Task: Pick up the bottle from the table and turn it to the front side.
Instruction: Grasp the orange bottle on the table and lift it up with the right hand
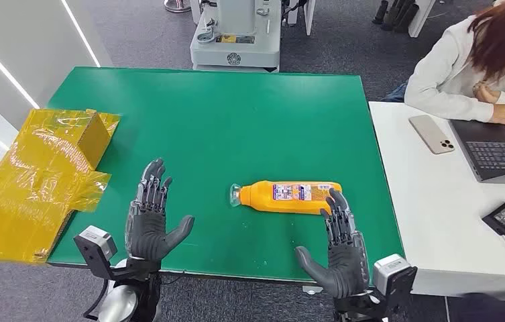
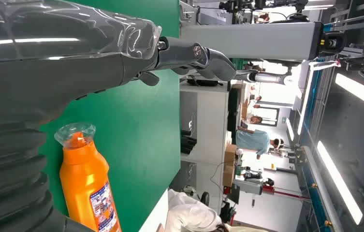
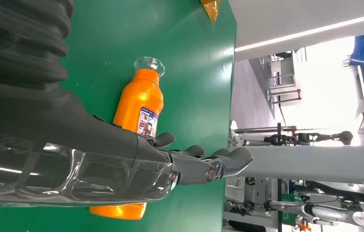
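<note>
Bottle (image 1: 288, 196): orange, lying on its side on the green table (image 1: 236, 114), near edge right of centre, clear cap pointing left, label showing.
Right hand (image 1: 341, 249): released, fingers spread, fingertips just at the bottle's base end, holding nothing.
Left hand (image 1: 152, 216): released, fingers apart, well left of the cap.
Step in hand: reaching in to grasp.
Doing it well: wrap the right hand around the mid-body, not the tapered neck; close firmly, since smooth plastic may roll away.
</note>
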